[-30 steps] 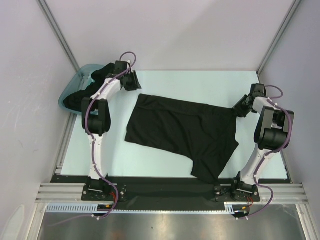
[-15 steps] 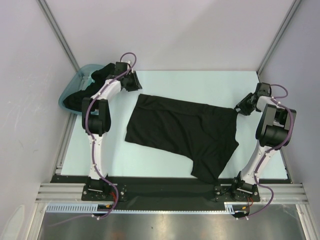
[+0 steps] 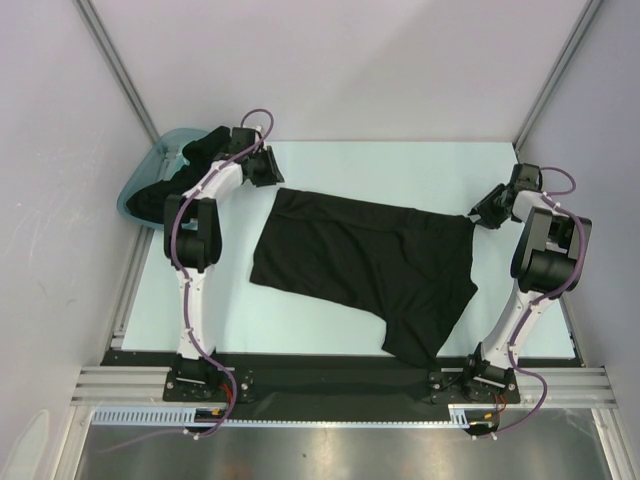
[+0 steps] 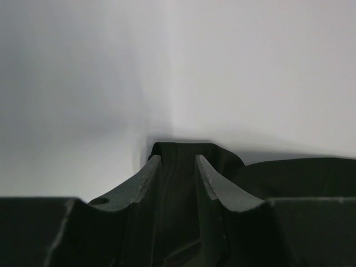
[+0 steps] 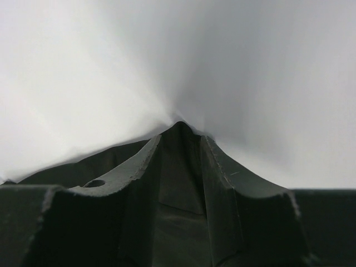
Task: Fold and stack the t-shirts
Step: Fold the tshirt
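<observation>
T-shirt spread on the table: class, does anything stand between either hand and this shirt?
Nothing visible does. The t-shirt is already close to the left hand and to the right hand, each at one of its far corners.

A black t-shirt [image 3: 360, 260] lies spread across the middle of the pale table [image 3: 400, 165]. The right gripper [image 3: 478, 217] meets its stretched corner at the right. The left gripper [image 3: 272, 175] sits just beside its upper left corner. A teal tub [image 3: 165, 145] at upper left holds black cloth [image 3: 197, 150].
</observation>
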### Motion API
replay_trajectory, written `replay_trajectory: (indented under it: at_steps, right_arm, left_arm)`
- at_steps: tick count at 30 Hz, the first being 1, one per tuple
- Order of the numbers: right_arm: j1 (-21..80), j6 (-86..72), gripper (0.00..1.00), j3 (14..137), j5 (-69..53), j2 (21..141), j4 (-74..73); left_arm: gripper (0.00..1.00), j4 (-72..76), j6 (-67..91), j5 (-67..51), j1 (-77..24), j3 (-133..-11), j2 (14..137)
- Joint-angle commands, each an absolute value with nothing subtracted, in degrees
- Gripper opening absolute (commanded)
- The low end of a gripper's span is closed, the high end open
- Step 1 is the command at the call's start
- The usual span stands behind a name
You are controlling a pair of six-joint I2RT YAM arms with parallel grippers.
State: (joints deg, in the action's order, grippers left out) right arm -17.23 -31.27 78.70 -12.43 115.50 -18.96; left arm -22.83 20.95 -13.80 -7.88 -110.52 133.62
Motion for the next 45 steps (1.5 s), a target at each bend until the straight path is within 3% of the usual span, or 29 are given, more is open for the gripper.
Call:
replay_trajectory:
  at_steps: [1, 26, 30, 31, 32, 38, 45]
  right_arm:
    - [-17.3, -30.2, 0.39, 81.5, -11.9, 112.4, -20.2]
    - [-16.6, -32.2, 0.29, 80.2, -15.0, 118.3, -17.1]
    - [-16.9, -32.3, 0.15, 80.2, -14.9, 119.0, -16.6]
    - [-17.0, -32.3, 0.05, 80.1, -14.6, 118.9, -16.7]
    - [-16.9, -32.4, 0.01, 80.1, -13.7, 118.7, -16.6]
    - [-17.3, -32.3, 0.0, 80.1, -11.8, 116.8, -17.8]
    - [-17.5, -32.6, 0.0, 80.2, -12.6, 117.2, -17.4]
  left_arm:
    - [0.36, -21.1, 20.9, -14.9, -8.2, -110.2, 131.7]
    - [0.36, -21.4, 21.1, -14.8, -8.2, -110.5, 131.6]
    - [0.36, -21.3, 21.3, -14.4, -8.2, -110.1, 131.7]
    - [0.38, -21.3, 21.3, -14.3, -8.2, -110.0, 131.9]
    - [0.39, -21.2, 21.4, -14.1, -8.2, -110.1, 132.2]
    - [0.46, -21.7, 22.5, -14.1, -8.2, -113.3, 135.3]
    - [0.37, -24.2, 25.7, -14.7, -8.4, -116.1, 138.8]
